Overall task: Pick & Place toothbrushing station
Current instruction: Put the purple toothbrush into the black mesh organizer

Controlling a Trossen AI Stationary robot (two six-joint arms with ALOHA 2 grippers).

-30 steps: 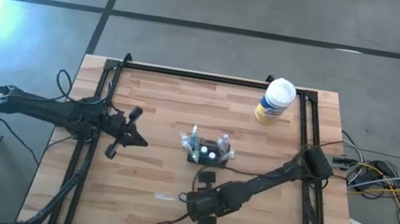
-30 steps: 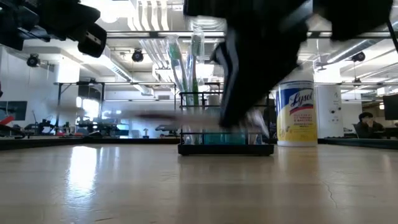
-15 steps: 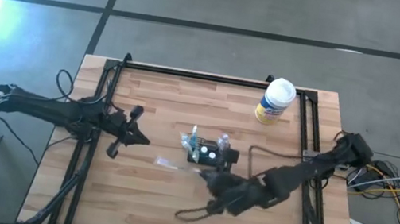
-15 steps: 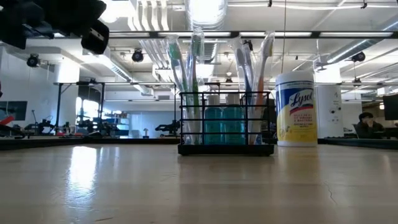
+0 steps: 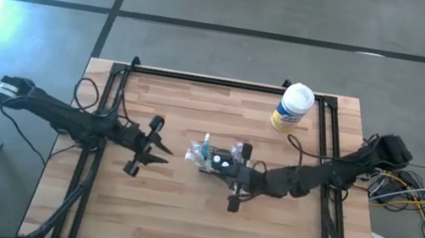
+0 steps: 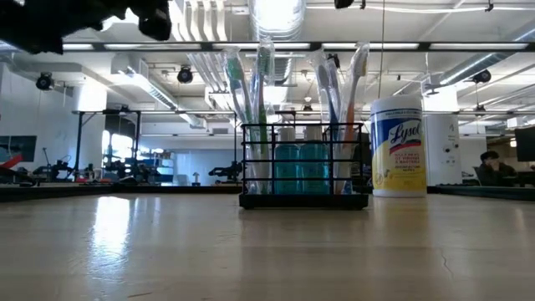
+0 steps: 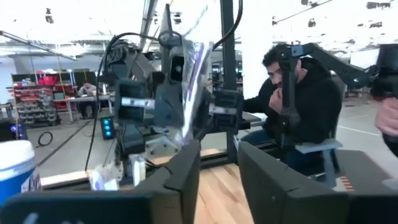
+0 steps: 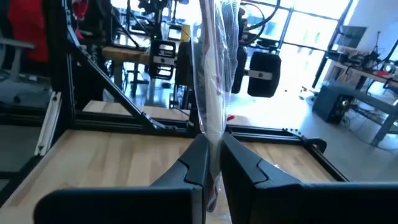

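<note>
The toothbrushing station (image 5: 219,161), a black slotted holder with toothbrushes and teal cups, stands on its flat base mid-table; it also shows in the low view (image 6: 303,167). My right gripper (image 5: 231,173) is just right of it, shut on a long item in a clear plastic wrapper (image 8: 214,74), which also shows in the left wrist view (image 7: 193,81). My left gripper (image 5: 163,152) is open and empty left of the station, pointing at it; its fingers (image 7: 186,174) stand apart in its wrist view. My right gripper pinches the clear wrapped item between its two fingers (image 8: 199,162), at the wrapper's lower part (image 8: 214,134). The fingers come level from the table's right and lie across it. The item stands nearly upright above the fingers, lifted clear of the table.
A white-and-yellow wipes canister (image 5: 292,108) stands at the far right of the table, also in the low view (image 6: 397,146). Black frame rails (image 5: 202,79) run along the table's edges. A seated person (image 7: 298,99) shows beyond the table.
My right gripper has carried the wrapped item from the table's near side up toward the station, turning to point toward the table's left; the item has been lifted off the table and stood up. My left gripper has moved toward the table's right, nearer the station.
</note>
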